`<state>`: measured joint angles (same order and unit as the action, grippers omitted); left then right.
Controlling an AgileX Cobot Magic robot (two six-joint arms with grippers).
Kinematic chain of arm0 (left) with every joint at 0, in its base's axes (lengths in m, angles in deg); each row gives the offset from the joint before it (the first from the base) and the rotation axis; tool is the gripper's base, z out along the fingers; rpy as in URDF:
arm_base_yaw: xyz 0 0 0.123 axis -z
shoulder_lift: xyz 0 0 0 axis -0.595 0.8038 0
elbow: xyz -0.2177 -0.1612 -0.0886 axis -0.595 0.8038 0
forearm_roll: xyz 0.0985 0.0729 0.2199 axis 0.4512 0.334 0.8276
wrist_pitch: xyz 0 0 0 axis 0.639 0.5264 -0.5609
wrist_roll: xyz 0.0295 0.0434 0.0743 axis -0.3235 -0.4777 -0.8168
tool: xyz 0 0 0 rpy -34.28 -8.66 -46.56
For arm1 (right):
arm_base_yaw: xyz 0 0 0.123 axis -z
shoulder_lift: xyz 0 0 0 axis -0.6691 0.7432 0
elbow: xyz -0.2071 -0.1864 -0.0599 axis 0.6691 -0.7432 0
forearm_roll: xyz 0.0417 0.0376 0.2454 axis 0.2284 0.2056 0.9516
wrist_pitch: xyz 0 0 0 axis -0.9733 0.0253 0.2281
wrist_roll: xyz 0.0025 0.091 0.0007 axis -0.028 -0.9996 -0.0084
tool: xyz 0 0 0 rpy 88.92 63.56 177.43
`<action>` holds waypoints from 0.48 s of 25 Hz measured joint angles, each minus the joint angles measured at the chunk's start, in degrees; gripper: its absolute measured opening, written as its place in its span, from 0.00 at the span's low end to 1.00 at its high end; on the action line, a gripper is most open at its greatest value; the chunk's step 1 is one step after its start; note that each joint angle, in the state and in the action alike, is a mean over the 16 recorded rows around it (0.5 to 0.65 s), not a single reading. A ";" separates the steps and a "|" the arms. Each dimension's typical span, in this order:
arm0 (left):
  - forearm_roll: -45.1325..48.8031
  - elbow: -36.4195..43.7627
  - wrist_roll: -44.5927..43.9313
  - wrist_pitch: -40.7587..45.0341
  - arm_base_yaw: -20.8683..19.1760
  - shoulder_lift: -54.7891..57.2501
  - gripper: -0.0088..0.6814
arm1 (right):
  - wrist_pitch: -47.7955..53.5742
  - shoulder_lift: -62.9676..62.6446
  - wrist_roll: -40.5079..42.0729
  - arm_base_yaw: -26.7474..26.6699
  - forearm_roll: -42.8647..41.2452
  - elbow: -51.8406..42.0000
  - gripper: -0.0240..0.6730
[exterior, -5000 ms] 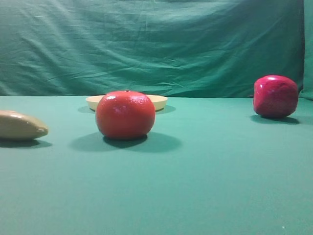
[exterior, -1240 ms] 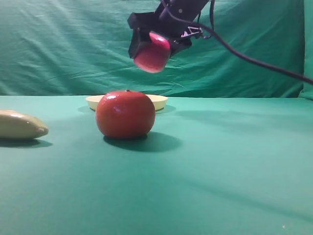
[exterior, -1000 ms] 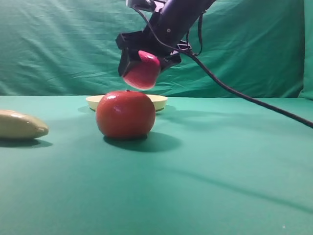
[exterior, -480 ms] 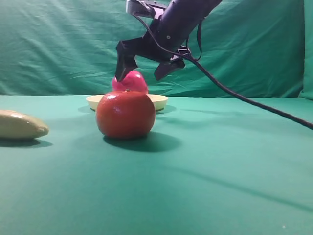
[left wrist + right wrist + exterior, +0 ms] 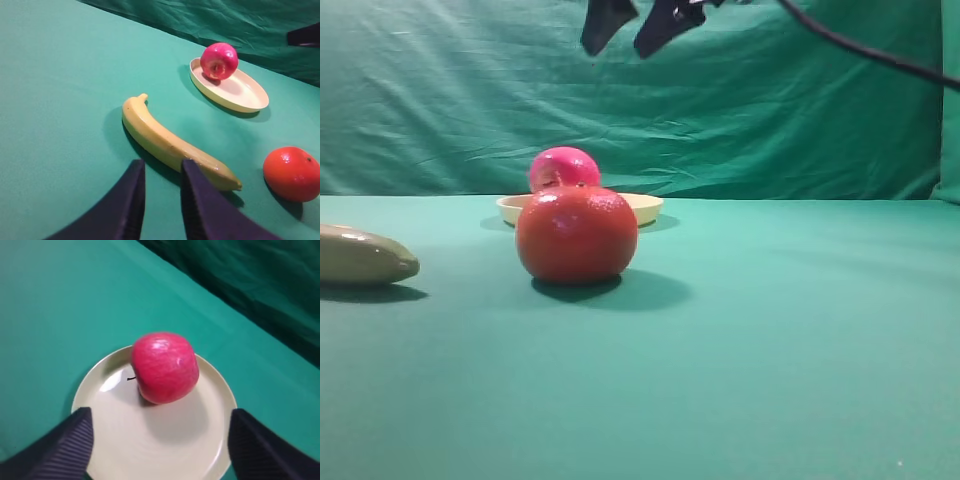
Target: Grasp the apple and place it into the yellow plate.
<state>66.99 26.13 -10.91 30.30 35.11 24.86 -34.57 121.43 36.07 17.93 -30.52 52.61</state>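
A glossy, rigid-looking crimson apple (image 5: 165, 367) lay in the shallow pale yellow plate (image 5: 210, 440), judged slippery and best gripped across its sides. The right gripper (image 5: 160, 437) was seen spread wide and empty above; the left gripper (image 5: 161, 192) showed a narrow gap, holding nothing.

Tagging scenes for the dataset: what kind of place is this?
Likely a lab or studio tabletop rig: green cloth backdrop, matching green table, and staged fruit, an apple on a yellow plate, plus a banana.

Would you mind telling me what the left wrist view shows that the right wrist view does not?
Only the left wrist view shows the banana, the red tomato and the left end effector, its fingers set close together with a narrow gap. Only the right wrist view shows the right end effector, fingers spread wide and holding nothing. Both show the apple lying on its side in the plate on the green cloth.
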 joint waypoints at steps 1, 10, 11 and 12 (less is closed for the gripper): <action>0.00 0.00 0.00 0.00 0.00 0.00 0.24 | 1.32 -1.92 -1.57 0.44 -1.17 -0.35 0.12; 0.00 0.00 0.00 0.00 0.00 0.00 0.24 | 5.12 -20.89 -13.50 2.42 -11.78 -9.79 0.03; 0.00 0.00 0.00 0.00 0.00 0.00 0.24 | 4.76 -23.26 -14.16 2.43 -12.66 -11.70 0.03; 0.00 0.00 0.00 0.00 0.00 0.00 0.24 | 4.34 -25.69 -14.69 2.43 -13.35 -13.75 0.03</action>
<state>66.99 26.13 -10.91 30.30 35.11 24.86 -30.22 95.74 21.37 20.37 -43.86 38.86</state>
